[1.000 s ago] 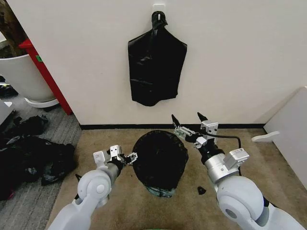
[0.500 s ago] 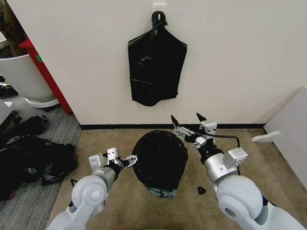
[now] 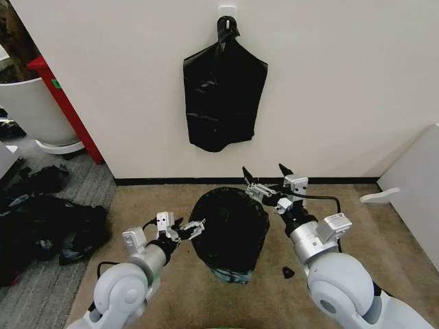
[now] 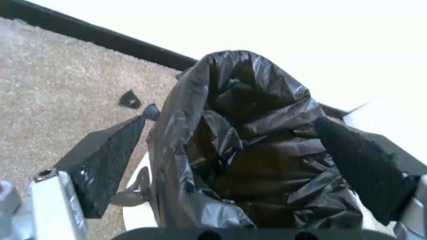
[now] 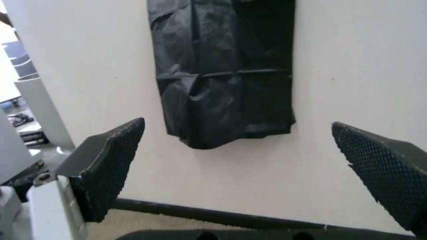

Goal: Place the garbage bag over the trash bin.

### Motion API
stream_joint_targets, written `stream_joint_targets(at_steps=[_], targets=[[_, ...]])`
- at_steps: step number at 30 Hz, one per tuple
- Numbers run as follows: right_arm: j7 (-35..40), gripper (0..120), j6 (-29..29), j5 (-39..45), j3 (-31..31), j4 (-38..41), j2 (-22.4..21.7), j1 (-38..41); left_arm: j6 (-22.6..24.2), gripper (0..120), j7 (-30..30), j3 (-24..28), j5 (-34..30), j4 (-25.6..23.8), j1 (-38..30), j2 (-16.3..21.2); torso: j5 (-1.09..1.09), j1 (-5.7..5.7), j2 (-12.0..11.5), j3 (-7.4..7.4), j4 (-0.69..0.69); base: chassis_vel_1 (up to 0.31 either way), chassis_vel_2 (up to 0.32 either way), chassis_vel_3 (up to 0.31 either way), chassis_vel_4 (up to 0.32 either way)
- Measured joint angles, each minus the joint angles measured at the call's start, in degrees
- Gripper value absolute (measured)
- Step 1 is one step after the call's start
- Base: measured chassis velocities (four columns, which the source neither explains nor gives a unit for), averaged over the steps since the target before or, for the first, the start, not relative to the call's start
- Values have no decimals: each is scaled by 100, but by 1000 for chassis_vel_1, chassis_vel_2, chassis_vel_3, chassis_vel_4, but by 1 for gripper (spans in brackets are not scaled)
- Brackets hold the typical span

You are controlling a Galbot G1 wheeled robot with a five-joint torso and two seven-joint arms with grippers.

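From the head camera I see the garbage bag (image 3: 230, 229) draped over the trash bin (image 3: 230, 274), which stands on the tan carpet (image 3: 384, 226) just in front of the white wall (image 3: 329, 82); only a pale sliver of the bin shows below the bag's lower edge. My left gripper (image 3: 186, 229) sits just beside the bag's left side with its fingers spread apart and holding nothing. In the left wrist camera the bag's wrinkled, glossy mouth (image 4: 250, 140) gapes open between the two dark fingers (image 4: 107, 160), and a strip of cream bin wall (image 4: 137, 212) shows beneath the plastic. My right gripper (image 3: 264, 175) hovers above and behind the bag's right rim, near the wall, its fingers (image 3: 284, 168) wide open and empty; the right wrist camera looks between them at the wall. A knotted bunch of flat black bags (image 3: 223, 96) hangs from a hook on that wall, straight above the bin. A small black scrap (image 3: 287, 273) lies on the carpet to the right of the bin. Off to the left, a large white tub (image 3: 31, 110) stands behind a heap of black plastic bags on the grey floor.
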Motion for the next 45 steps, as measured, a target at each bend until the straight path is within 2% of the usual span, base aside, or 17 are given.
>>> stream_joint_targets(at_steps=[5,8,9,11,14,15,18,21,22,28,36,45], targets=[[-3,100,12,-59,192,95,126,-252,-173,100,79,-445,-89,-82,269,-114,0,0,0,0,1,0,0,0,0],[-19,100,41,-170,332,169,290,-470,-516,100,621,-811,160,-149,503,-225,0,0,0,0,1,0,0,0,0],[-19,100,41,-170,332,169,290,-470,-516,100,621,-811,160,-149,503,-225,0,0,0,0,1,0,0,0,0],[-100,100,116,-389,443,169,462,-682,-991,100,1086,-1031,719,-178,641,-263,0,0,0,0,1,0,0,0,0],[-371,100,348,-964,653,39,784,-1076,-1727,100,1466,-1336,1667,-251,782,-273,0,0,0,0,0,0,0,0,0],[-371,100,348,-964,653,39,784,-1076,-1727,100,1466,-1336,1667,-251,782,-273,0,0,0,0,0,0,0,0,0],[-880,100,749,-1715,967,-180,1134,-1505,-2147,100,1719,-1782,2322,-427,1032,-251,0,0,0,0,1,0,0,0,0],[-1223,100,1092,-2318,1273,-322,1514,-1933,-2524,100,1889,-2204,2661,-530,1420,-306,0,0,0,0,-2,0,0,0,0],[-1223,100,1092,-2318,1273,-322,1514,-1933,-2524,100,1889,-2204,2661,-530,1420,-306,0,0,0,0,-2,0,0,0,0],[-1684,100,1628,-3103,1613,-408,2349,-2763,-3337,100,2348,-2886,2900,-718,2374,-850,-1,0,0,-1,2,0,0,0,0],[-2148,100,2251,-3707,1686,-538,3023,-3580,-3753,100,2574,-2976,2963,-992,2984,-1408,-1,0,0,0,-1,0,0,0,0],[-2128,100,2331,-3825,1775,-472,3132,-3680,-3866,100,2559,-2834,2902,-1115,3572,-1574,0,0,0,0,1,0,0,0,0]])
